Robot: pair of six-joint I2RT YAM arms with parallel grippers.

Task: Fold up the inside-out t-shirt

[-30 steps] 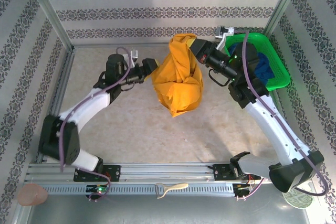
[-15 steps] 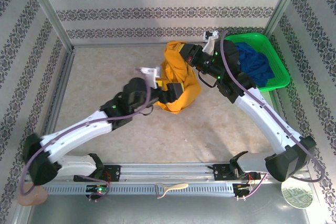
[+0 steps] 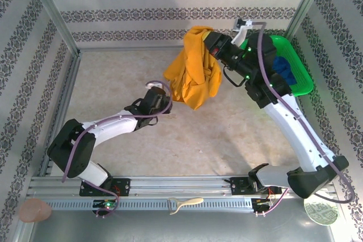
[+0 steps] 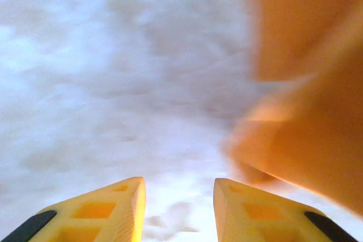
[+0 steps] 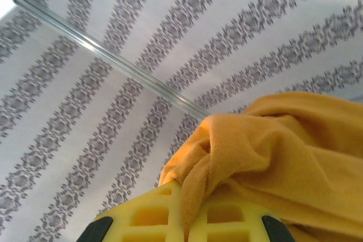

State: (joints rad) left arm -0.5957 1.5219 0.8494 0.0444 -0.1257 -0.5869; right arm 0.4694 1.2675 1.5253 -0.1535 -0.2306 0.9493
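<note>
My right pincer (image 5: pixel 184 211) is clamped shut on a bunched fold of the mustard-yellow t-shirt (image 3: pixel 194 72), with cloth squeezed between its two yellow fingers (image 5: pixel 142 219). The shirt hangs from that grip in a loose, crumpled drape over the table (image 3: pixel 113 77), near the green basket (image 3: pixel 303 80) on its inward side. A deep-blue cloth (image 3: pixel 283 72) lies in the basket. My left pincer (image 4: pixel 178 191) sits low, farther from the basket than the shirt and close by the hanging hem. Its jaws are narrowly parted with bare table between them, gripping nothing.
</note>
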